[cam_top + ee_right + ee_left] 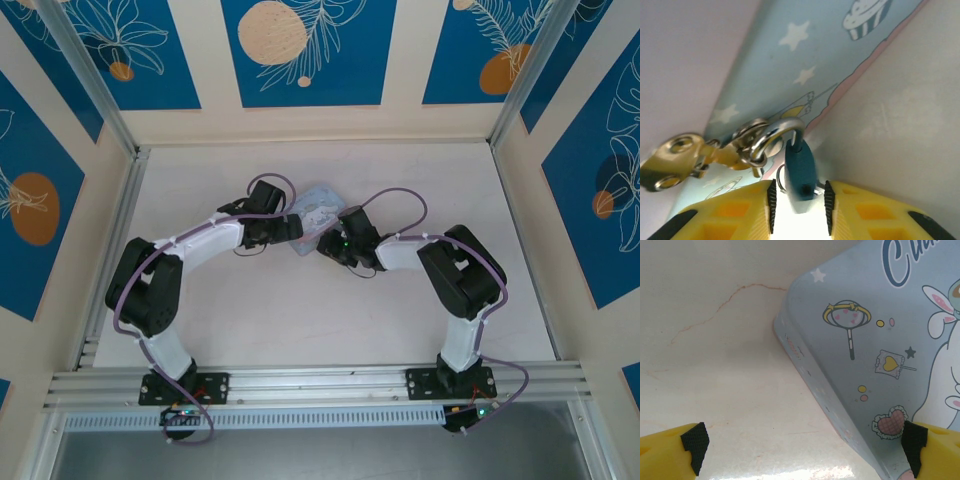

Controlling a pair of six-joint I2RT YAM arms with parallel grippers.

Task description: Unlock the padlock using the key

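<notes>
The padlock (801,167) is a small teal-blue lock. Its steel shackle (777,131) is hooked through the brass hasp (685,157) of a pale blue cartoon-printed box (805,60). My right gripper (800,205) stands open around the lock's body, with a narrow gap on each side. A thin wire ring (779,181) and a small metal bit (816,190) show at the lock's lower end; I cannot tell whether this is the key. My left gripper (804,444) is wide open across the box's (880,340) edge, with one pad (914,442) over the lid.
In the top view both grippers (290,228) (328,245) meet at the box (318,212) in the middle of the white table (300,320). Purple cables loop over the arms. Aluminium frame rails and printed walls enclose the table.
</notes>
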